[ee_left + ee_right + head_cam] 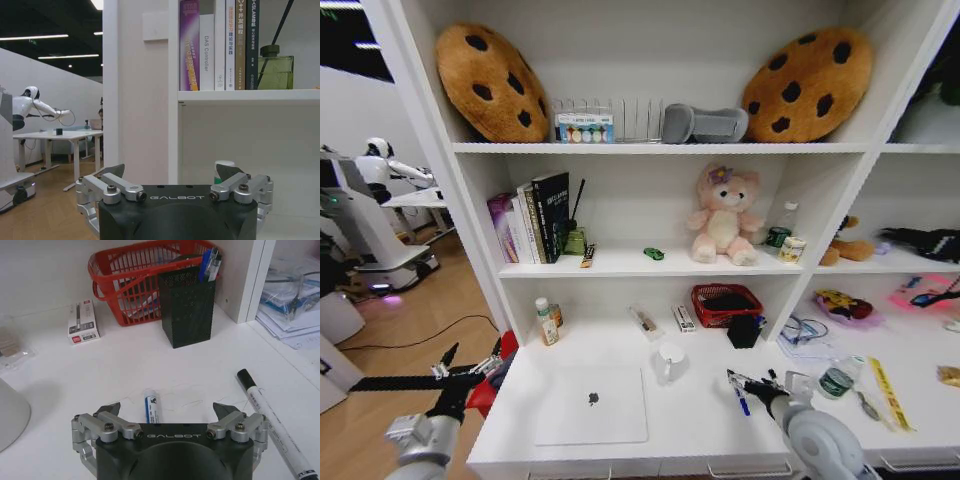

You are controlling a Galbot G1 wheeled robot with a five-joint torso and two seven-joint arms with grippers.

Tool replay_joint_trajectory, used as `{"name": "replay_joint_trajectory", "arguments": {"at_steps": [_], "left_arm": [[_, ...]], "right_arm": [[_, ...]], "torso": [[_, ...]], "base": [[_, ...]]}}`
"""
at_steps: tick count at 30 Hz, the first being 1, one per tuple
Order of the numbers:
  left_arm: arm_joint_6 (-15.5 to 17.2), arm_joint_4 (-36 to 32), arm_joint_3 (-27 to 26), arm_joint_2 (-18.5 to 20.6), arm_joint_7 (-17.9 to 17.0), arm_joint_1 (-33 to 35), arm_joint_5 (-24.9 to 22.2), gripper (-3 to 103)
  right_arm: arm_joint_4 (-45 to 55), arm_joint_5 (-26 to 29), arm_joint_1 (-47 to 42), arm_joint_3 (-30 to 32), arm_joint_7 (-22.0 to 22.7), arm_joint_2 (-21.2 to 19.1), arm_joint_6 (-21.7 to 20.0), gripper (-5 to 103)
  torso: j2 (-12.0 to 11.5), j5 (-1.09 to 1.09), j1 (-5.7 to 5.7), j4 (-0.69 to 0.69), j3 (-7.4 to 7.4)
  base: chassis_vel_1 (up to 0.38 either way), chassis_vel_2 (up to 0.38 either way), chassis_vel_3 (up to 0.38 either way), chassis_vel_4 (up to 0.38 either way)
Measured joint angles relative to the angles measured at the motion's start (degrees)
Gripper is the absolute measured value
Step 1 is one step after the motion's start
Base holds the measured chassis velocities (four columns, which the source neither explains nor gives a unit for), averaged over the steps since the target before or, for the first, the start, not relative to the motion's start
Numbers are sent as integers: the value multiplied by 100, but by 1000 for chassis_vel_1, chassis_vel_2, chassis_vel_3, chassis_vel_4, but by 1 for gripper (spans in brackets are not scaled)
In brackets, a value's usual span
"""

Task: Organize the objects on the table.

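The right gripper is wide open and holds nothing; it hangs low over the table, right above the blue pen. The pen lies between the jaws, its long axis pointing away from the wrist toward the black mesh holder. One black-capped marker lies just beside. One laptop rests nearer the left gripper, also open and empty, off the table's left end.
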Motion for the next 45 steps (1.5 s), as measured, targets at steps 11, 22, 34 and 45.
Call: {"name": "replay_joint_trajectory", "arguments": {"at_steps": [11,22,34,45], "left_arm": [[0,0,0,0,0,0,0,100],[0,0,0,0,-1,0,0,100],[0,0,0,0,-1,0,0,100],[0,0,0,0,0,0,0,100]], "right_arm": [[-620,95,579,-328,-55,-167,-13,101],[-666,-31,477,-392,-126,-162,-19,65],[-640,-23,521,-439,-98,-162,-30,21],[-683,-1259,631,-388,-563,-113,1293,12]], "torso": [[0,-1,1,1,0],[1,-3,0,0,0],[0,0,0,0,0],[0,0,0,0,0]], "base": [[0,0,0,0],[0,0,0,0],[0,0,0,0],[0,0,0,0]]}}
